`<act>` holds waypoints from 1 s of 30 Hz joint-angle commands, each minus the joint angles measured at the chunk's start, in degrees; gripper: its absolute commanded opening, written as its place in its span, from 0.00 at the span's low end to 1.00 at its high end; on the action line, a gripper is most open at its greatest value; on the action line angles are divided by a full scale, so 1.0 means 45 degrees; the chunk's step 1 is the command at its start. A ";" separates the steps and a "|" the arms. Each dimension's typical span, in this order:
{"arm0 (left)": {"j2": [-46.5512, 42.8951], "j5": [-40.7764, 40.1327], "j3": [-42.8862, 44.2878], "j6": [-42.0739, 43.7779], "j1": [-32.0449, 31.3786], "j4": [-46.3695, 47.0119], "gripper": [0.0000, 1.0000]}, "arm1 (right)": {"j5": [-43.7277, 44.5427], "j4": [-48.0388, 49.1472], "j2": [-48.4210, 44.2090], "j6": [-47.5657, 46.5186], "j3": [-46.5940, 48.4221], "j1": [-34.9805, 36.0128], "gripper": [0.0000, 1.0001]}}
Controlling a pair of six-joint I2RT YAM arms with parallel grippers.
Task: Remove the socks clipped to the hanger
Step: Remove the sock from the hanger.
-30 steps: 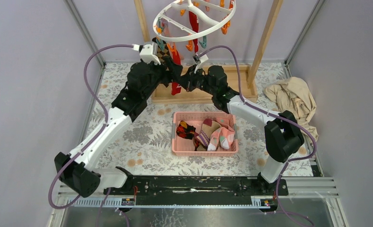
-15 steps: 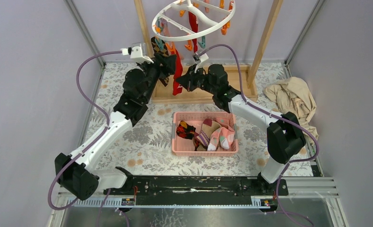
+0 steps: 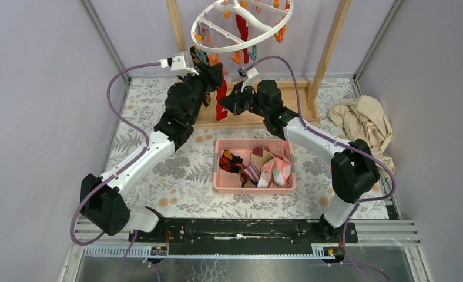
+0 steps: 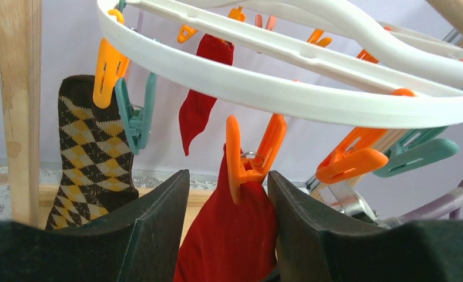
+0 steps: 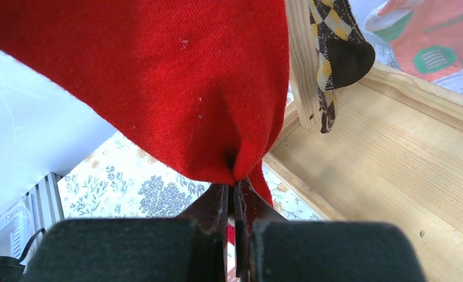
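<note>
well, nearest the arm bases the pink basket (image 3: 252, 189) sits on the floral desk (image 3: 176, 176) with several loose socks (image 3: 270, 167) in it. the job looks partly done, though at least three socks hang farther back. right of the basket, well apart, lies a crumpled beige cloth (image 3: 363, 120).

beyond the basket both arms reach up and meet under the hanger (image 3: 241, 26). the right gripper (image 5: 236, 189) is closed on the lower part of the red sock (image 5: 158, 76), its jaws pinched tight with a fold of fabric bunched between them. the left gripper (image 4: 228, 176) is higher and partly open. its two dark fingers (image 4: 153, 229) stand either side of the same sock's top and of the orange clip (image 4: 250, 155) that bites it. whether they touch the clip i cannot tell.

the step in hand seems to be freeing this sock, with one arm holding it from below and the other set at the clip. the next move likely calls for the left gripper to squeeze or steady the clip while the right draws the sock down and toward the basket. pulling too hard could swing the ring, which hangs tilted.

farther left an argyle sock (image 4: 91, 158) hangs beside the wooden frame (image 4: 17, 106) post, and a second red sock (image 4: 203, 100) hangs at the far side of the ring.
</note>
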 commanded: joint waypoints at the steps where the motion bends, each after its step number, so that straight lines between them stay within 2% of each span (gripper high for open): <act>1: 0.0108 -0.0543 0.0603 -0.0116 -0.0078 0.1646 0.58 | 0.0178 0.0258 -0.0570 -0.0258 0.0735 0.0052 0.00; 12: 0.0720 -0.0875 0.1160 0.0216 -0.0086 0.2190 0.64 | 0.0110 0.0124 -0.0544 -0.0222 0.0754 0.0059 0.00; 26: 0.1028 -0.1176 0.1490 0.0314 -0.0097 0.2316 0.61 | 0.0016 0.0014 -0.0604 -0.0240 0.0582 0.0062 0.00; 30: 0.1095 -0.1213 0.1552 0.0311 -0.0092 0.2293 0.56 | -0.0026 0.0000 -0.0632 -0.0225 0.0532 0.0060 0.00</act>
